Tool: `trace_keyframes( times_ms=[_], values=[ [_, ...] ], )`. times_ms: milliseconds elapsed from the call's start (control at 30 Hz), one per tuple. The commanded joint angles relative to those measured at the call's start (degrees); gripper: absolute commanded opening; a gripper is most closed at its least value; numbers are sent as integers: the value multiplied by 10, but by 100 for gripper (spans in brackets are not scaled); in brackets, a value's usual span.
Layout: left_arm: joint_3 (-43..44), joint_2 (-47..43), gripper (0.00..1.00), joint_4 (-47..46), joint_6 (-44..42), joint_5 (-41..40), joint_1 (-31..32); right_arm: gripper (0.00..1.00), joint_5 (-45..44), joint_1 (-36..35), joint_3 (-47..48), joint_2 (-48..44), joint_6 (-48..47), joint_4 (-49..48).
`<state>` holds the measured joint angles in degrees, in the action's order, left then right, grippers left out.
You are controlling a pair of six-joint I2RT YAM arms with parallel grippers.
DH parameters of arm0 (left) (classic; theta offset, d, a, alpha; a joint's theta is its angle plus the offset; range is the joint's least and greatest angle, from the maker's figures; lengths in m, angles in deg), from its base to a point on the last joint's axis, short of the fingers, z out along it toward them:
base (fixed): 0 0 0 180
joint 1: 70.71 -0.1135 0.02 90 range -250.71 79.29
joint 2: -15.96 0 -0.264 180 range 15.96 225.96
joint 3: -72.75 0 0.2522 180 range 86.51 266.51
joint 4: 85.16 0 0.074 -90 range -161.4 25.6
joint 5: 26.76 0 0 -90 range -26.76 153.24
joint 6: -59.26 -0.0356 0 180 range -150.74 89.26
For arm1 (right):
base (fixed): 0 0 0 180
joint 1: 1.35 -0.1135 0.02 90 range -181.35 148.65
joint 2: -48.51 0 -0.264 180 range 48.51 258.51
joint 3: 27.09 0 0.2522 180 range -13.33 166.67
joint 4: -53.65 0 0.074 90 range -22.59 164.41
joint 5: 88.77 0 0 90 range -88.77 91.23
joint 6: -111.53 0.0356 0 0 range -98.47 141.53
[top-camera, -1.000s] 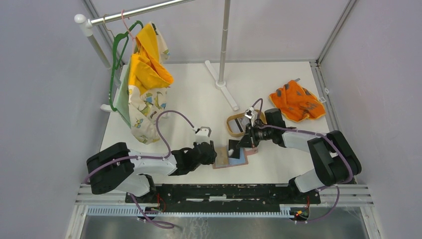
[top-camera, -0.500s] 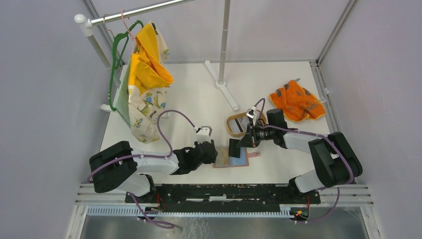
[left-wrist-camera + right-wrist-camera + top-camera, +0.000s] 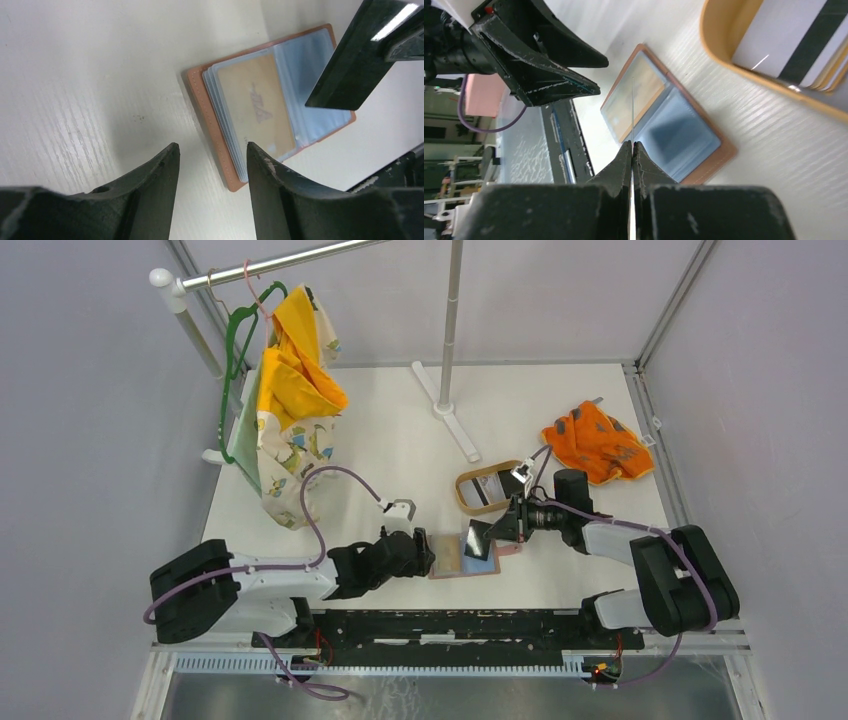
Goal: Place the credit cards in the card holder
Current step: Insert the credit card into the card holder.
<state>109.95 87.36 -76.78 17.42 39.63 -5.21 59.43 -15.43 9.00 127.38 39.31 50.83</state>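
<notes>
Inside the wallet [image 3: 300, 60], print on a tan card [image 3: 255, 105] is unreadable. Right gripper [image 3: 632, 145] pinches a black card [image 3: 350, 65]; left gripper [image 3: 211, 146] gapes empty.

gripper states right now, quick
left gripper: open, holding nothing
right gripper: shut on a black card, over the open card holder

Bright, even overhead light casts only soft shadows on the table [image 3: 400, 440], glare whitens the tilted card [image 3: 478, 538], and the card holder [image 3: 674, 135] looks slightly blurred in the right wrist view.
</notes>
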Motion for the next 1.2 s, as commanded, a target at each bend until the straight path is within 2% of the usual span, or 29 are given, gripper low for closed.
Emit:
trace_keyframes(
  times_ms=[0,167,367,600,1000,1167],
  values=[
    [-29,-32,59,-50,20,32,3,0,36,-3,-43,-3,99,-146],
    [-53,-23,62,-107,32,56,4,0,33,-24,-49,33,120,-173],
    [-48,7,62,-114,38,52,3,0,14,-31,-51,47,126,-177],
    [-37,25,55,-91,41,37,3,0,-24,-30,-39,47,84,-118],
    [-26,49,53,-83,40,41,4,0,-47,-31,-40,65,92,-117],
    [-24,60,47,-88,40,44,4,0,-75,-38,-35,73,122,-107]
  ],
)
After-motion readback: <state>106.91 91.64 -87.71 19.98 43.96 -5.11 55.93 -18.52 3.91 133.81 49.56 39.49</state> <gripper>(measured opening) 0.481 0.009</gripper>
